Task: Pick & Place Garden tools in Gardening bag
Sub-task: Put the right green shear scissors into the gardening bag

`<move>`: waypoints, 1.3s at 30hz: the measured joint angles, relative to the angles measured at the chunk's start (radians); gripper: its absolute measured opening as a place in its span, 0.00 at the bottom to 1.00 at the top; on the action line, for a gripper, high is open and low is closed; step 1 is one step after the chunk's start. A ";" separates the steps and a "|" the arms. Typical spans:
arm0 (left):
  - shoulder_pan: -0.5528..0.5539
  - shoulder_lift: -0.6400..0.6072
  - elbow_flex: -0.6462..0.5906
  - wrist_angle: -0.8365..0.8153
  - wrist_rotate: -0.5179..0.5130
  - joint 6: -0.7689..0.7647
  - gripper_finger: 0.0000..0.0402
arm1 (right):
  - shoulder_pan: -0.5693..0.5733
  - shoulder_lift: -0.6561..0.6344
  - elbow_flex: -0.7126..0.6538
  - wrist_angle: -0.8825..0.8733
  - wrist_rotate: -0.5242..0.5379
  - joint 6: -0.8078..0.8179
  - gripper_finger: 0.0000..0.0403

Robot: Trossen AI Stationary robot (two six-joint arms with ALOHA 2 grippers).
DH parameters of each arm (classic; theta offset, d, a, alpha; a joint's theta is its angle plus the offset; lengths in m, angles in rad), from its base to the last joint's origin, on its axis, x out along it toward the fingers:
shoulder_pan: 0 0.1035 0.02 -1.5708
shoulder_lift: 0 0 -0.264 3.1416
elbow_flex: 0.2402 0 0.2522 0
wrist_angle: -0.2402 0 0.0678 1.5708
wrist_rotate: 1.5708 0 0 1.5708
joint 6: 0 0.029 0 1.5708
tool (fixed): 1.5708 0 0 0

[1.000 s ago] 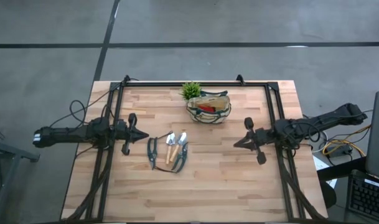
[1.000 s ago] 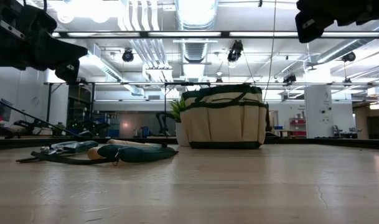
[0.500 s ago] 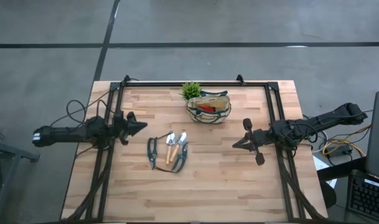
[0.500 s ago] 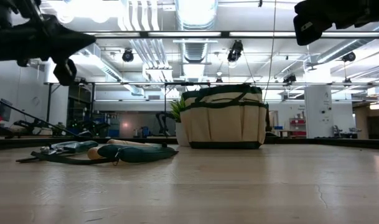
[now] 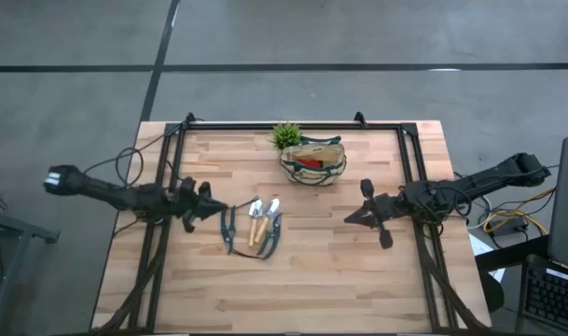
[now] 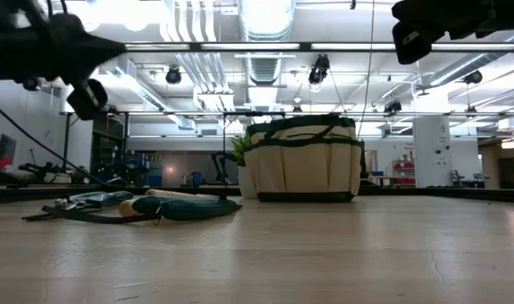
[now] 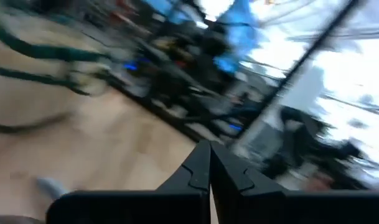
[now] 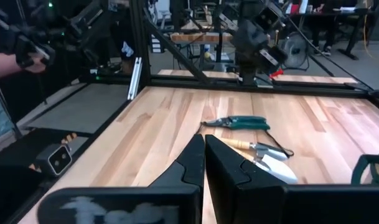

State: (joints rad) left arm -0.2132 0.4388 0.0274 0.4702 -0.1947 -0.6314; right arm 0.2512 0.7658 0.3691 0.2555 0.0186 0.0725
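The garden tools (image 5: 254, 226) lie flat on the wooden table left of centre: dark-handled shears (image 5: 228, 229) and two silver trowels with light wooden handles (image 5: 263, 220). The low view shows them as a flat heap (image 6: 138, 206). The beige, green-trimmed gardening bag (image 5: 313, 164) stands upright on its base at the far middle, with a red lump (image 5: 308, 161) inside. My left gripper (image 5: 222, 209) hovers shut, pointing level, just left of the shears. My right gripper (image 5: 348, 217) hovers shut to the right of the tools, pointing at them (image 8: 264, 152).
A small green plant (image 5: 285, 136) stands against the bag's far left side. A black frame (image 5: 293, 125) runs along the far edge and down both sides of the table. Bare wood lies between the tools and the near edge.
My left arm has swung, and its gripper has moved slightly toward the table's right edge and the shears. It has rolled about its own axis and stays shut. The tools and the bag have not moved.
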 joint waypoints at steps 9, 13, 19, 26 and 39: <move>-0.103 0.197 0.141 -0.113 0.066 0.106 0.01 | 0.000 0.061 0.000 0.018 0.001 -0.005 0.02; -0.140 0.277 0.236 -0.297 0.064 0.016 0.02 | 0.000 0.080 0.000 0.018 0.002 -0.005 0.02; -0.192 0.456 0.384 -0.517 0.045 -0.053 0.11 | 0.000 0.097 0.001 0.020 0.002 0.010 0.02; -0.248 0.735 0.578 -0.596 0.015 0.134 0.24 | 0.000 0.102 0.001 0.020 0.002 0.021 0.02; -0.263 1.095 0.847 -0.960 0.111 0.075 0.27 | 0.000 0.102 0.000 0.019 0.002 0.022 0.02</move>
State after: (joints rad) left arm -0.4763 1.5337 0.8742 -0.4901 -0.0834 -0.5567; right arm 0.2508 0.8678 0.3695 0.2745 0.0211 0.0940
